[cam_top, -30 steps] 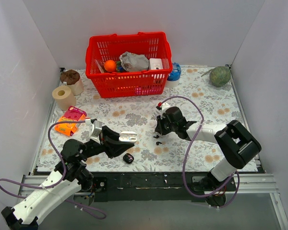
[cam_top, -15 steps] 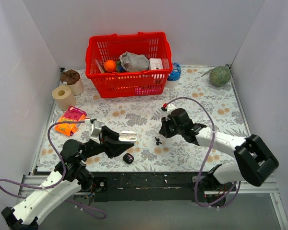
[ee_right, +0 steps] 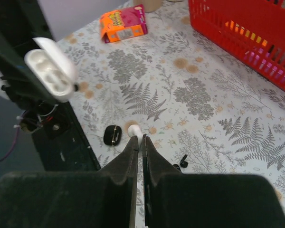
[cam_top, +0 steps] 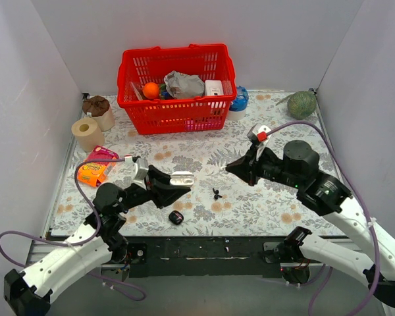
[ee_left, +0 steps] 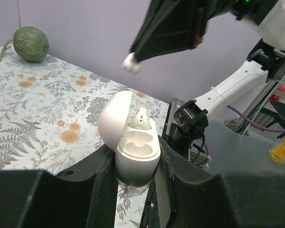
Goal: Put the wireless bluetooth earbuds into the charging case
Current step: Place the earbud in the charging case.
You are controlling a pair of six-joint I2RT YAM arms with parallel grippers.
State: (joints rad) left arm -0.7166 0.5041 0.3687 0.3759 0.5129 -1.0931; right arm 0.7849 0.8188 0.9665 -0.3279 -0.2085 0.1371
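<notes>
Right wrist view shows the black earbuds only as a tiny dark shape at lower centre, partly behind the right gripper; which way the stems point I cannot tell. Just left of it, on the floral cloth, lies the black charging case, closed, its long axis about vertical in frame. The right gripper is clenched on a white earbud. The left gripper grasps an open white case.

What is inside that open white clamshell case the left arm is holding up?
One white earbud stands in the open white plastic case; the socket beside it is empty. The case's lower half is hidden between the left end effector's fingers.
</notes>
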